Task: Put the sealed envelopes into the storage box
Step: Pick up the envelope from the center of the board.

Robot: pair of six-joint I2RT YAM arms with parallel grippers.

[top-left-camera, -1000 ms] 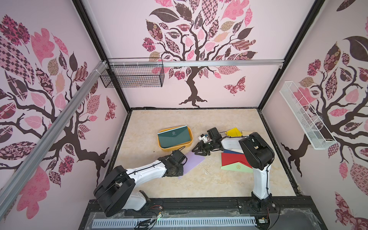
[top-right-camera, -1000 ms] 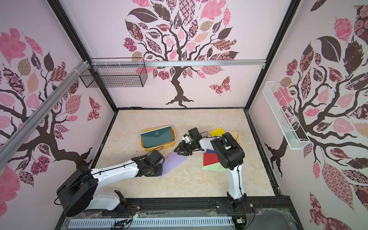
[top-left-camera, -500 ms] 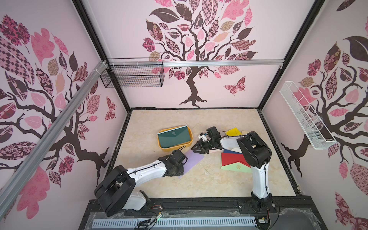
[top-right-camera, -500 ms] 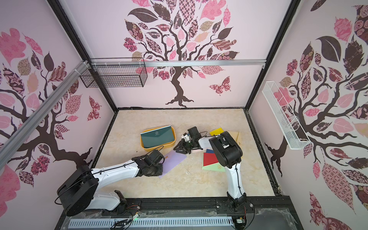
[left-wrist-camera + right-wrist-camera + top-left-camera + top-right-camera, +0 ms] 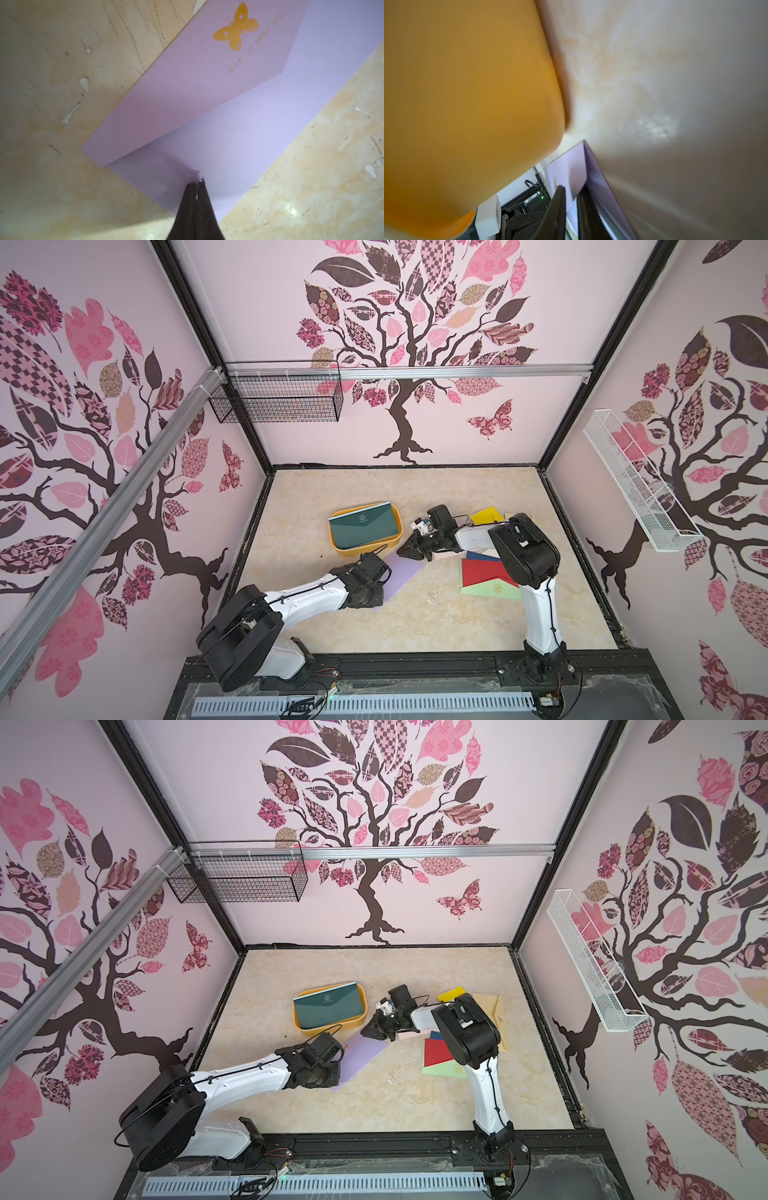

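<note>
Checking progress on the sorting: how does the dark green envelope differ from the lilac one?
The dark green envelope lies in the storage box; the lilac envelope is on the table outside it. The green one bears a small round emblem, the lilac an orange butterfly. Both are rectangular, with pointed flaps.

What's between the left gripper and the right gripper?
The lilac envelope, in both top views: the left gripper rests shut near one end, and the right gripper straddles the opposite corner.
</note>
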